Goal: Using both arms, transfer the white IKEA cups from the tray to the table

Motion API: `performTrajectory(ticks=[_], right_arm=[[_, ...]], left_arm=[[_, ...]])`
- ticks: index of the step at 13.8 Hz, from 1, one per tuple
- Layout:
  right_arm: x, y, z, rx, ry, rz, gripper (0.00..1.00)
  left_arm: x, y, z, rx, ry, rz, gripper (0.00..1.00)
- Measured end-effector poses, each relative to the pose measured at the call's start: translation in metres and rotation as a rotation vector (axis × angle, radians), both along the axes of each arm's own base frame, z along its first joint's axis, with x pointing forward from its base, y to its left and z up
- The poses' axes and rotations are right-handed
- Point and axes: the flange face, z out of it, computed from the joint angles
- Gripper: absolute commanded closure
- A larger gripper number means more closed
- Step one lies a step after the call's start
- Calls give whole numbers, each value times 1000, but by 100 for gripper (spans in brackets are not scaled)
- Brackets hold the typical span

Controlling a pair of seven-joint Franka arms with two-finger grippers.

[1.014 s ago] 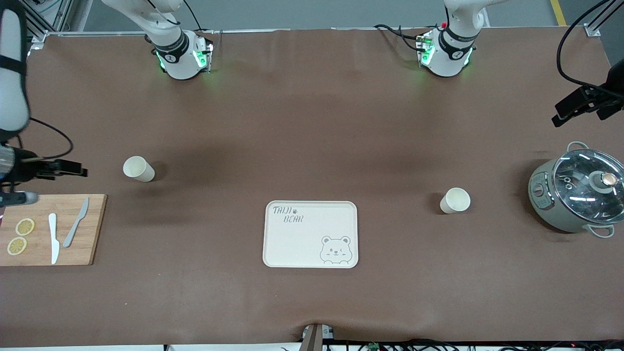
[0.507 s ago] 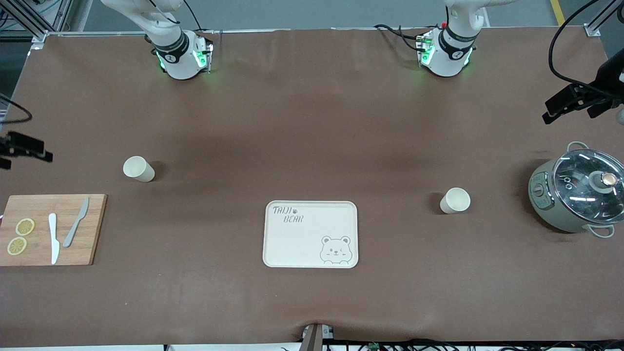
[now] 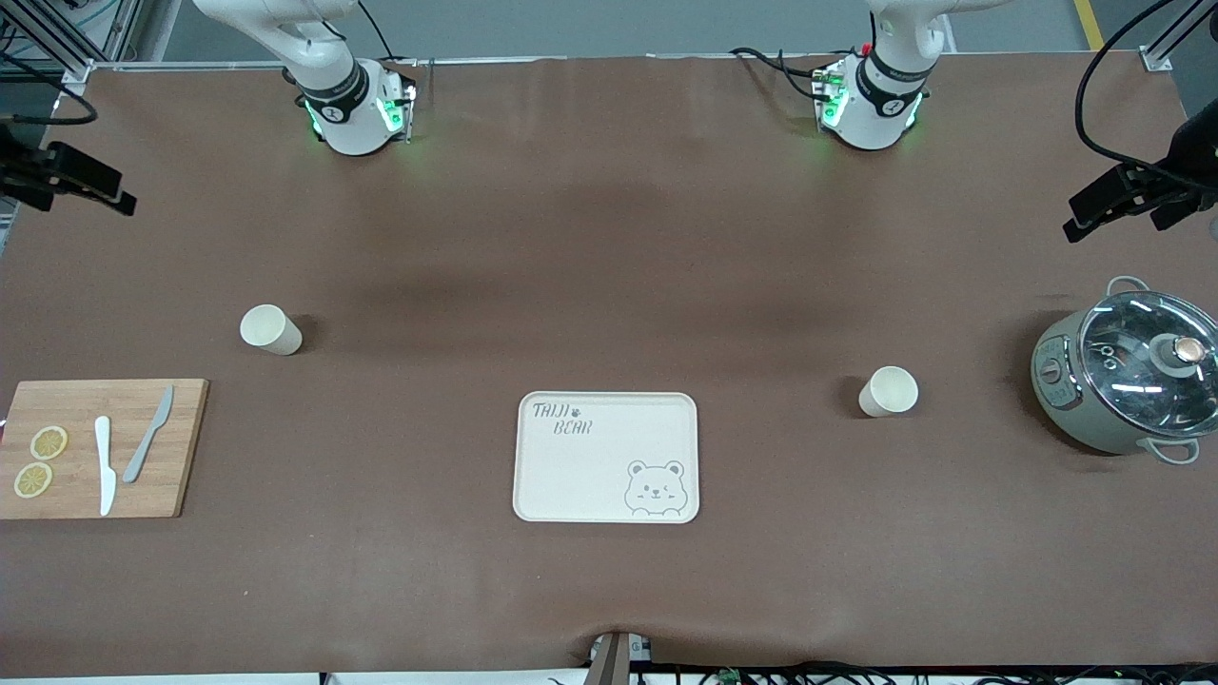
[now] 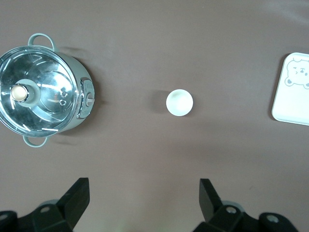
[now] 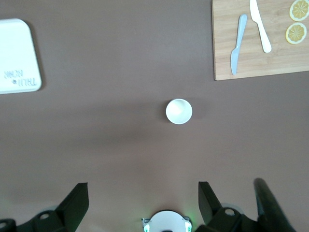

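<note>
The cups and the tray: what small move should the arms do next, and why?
Probably none beyond parking. Both cups already stand on the table, apart from the bare tray. The left end effector and right end effector are open, high over the table, holding nothing, so the task looks done.

A robotics lab staged as a kitchen: two white arms stand bolted by green-lit bases (image 3: 357, 109) on a table (image 3: 609, 238) covered in a brown sheet, with aluminium framing (image 3: 57, 43) and loose cables (image 3: 761, 674) at its edges. The props are kitchenware: a lidded pot (image 3: 1132, 371), and a wooden cutting board (image 3: 100, 447) with knives and lemon slices.
</note>
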Motion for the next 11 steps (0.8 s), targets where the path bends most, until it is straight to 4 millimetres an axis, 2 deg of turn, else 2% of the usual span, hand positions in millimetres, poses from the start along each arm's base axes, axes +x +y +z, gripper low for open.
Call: performTrajectory(ticks=[1, 5, 8, 11], right_arm=[[1, -4, -3, -3, -5, 34, 0], [-2, -49, -11, 8, -16, 63, 0], [-13, -52, -13, 9, -46, 63, 0], [-18, -51, -6, 9, -62, 63, 0]], left_arm=[[0, 1, 2, 0, -5, 1, 0], [0, 5, 5, 0, -11, 9, 0], [0, 18, 5, 0, -10, 32, 0], [2, 19, 2, -1, -6, 34, 0]])
